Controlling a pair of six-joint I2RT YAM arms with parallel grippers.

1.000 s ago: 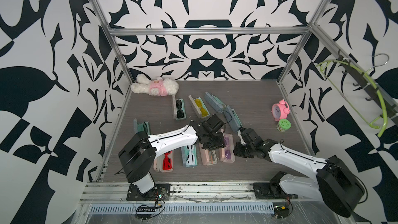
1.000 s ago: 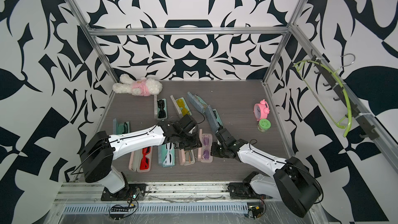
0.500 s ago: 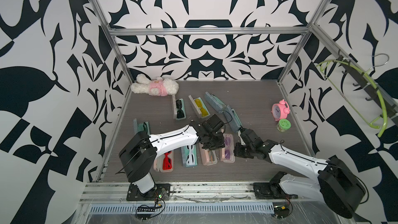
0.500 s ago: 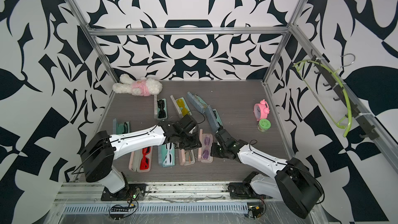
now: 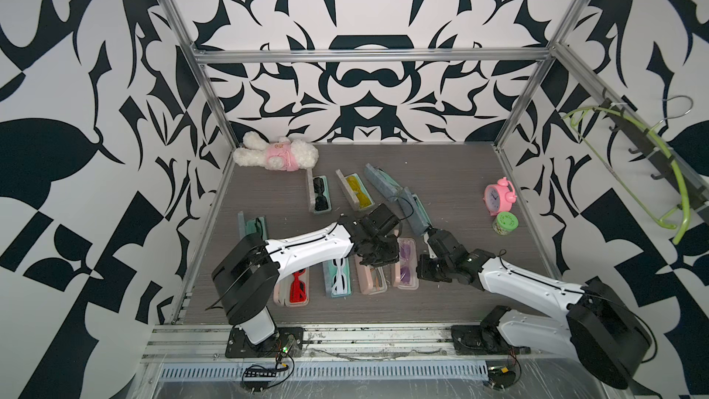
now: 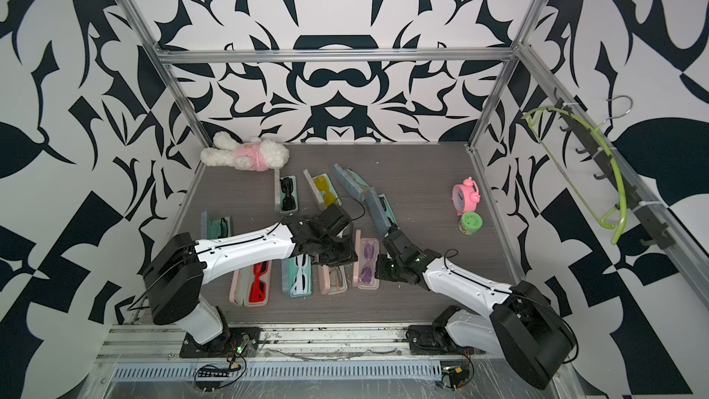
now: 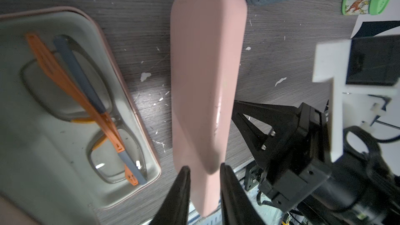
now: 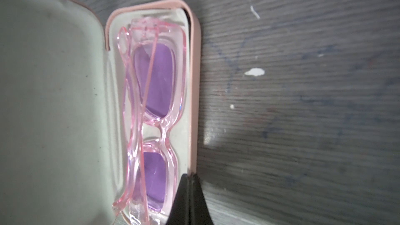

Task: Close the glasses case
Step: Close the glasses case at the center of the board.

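The pink glasses case [image 5: 406,284] [image 8: 194,83] lies open on the table's front half, with pink-framed purple glasses [image 8: 155,83] inside. Its lid [image 7: 205,72] [image 6: 357,249] stands upright along the case's left side. My left gripper [image 7: 204,182] [image 5: 378,259] reaches over from the left, and its two fingers press both faces of the lid's edge. My right gripper [image 8: 190,177] [image 5: 422,268] is shut, its tips set on the rim of the case's right wall. Whether the rim is pinched between them does not show.
Left of the pink case lie open cases with orange-grey glasses [image 7: 82,96], white glasses [image 5: 339,278] and red glasses [image 5: 297,289]. Several more cases [image 5: 320,195] lie further back. A plush toy [image 5: 276,155], a pink clock [image 5: 498,199] and a green jar [image 5: 504,224] are also on the table.
The left gripper's jaws have narrowed around the lid. Both arms stay almost where they were, and the right gripper has stayed shut at the case's rim.
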